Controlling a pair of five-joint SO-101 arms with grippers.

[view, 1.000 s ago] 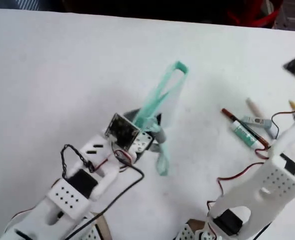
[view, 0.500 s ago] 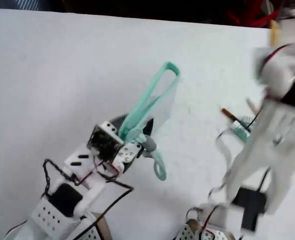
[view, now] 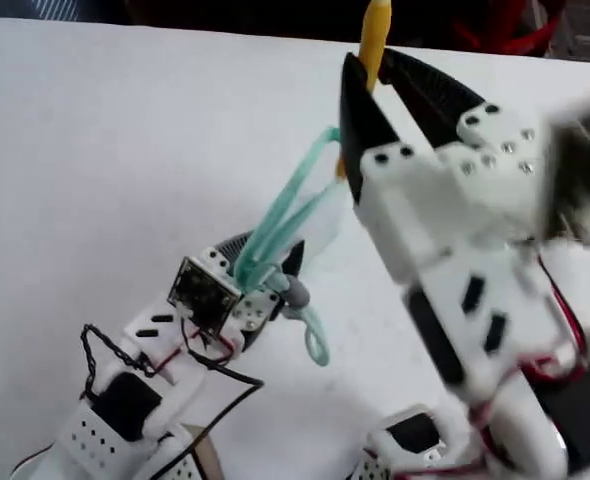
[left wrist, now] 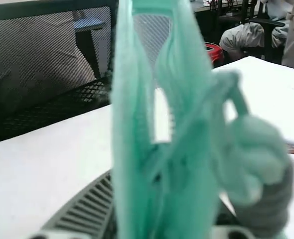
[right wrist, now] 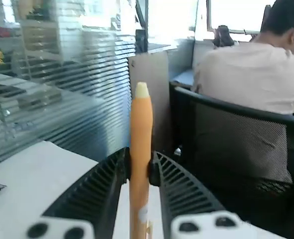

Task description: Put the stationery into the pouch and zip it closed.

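High view: holds pouch (view: 287,215) upright, clamped in left gripper (view: 267,268); pinches pen (view: 376,25) tight in right gripper (view: 369,72) near pouch top. Not yet inserted; zipping to come.

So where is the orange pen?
In the high view the orange pen is pinched in the right hand, off the table, beside the top of the teal pouch that the left hand holds.

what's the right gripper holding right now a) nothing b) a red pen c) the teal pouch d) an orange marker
d: the right wrist view shows an orange marker clamped between the fingers of the right gripper, while the teal pouch is in the left gripper.
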